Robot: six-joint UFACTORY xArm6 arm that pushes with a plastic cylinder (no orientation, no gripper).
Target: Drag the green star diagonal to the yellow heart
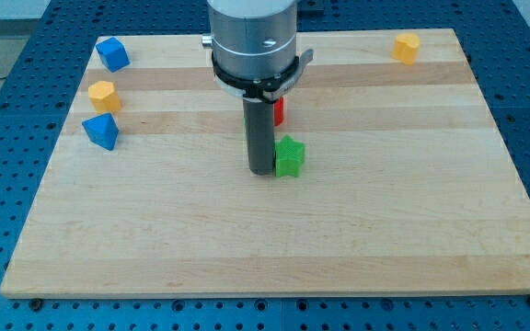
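My tip [261,171] touched the small green star-shaped block's [290,157] left side; no jaws, only a rod. Light and rigid, it would probably slide easily.

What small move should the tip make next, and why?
Probably a push toward the view's upper right. My tip sits against the left side of the green star, and the yellow heart lies far off near the board's top right corner, so pushing that way should bring the star closer.
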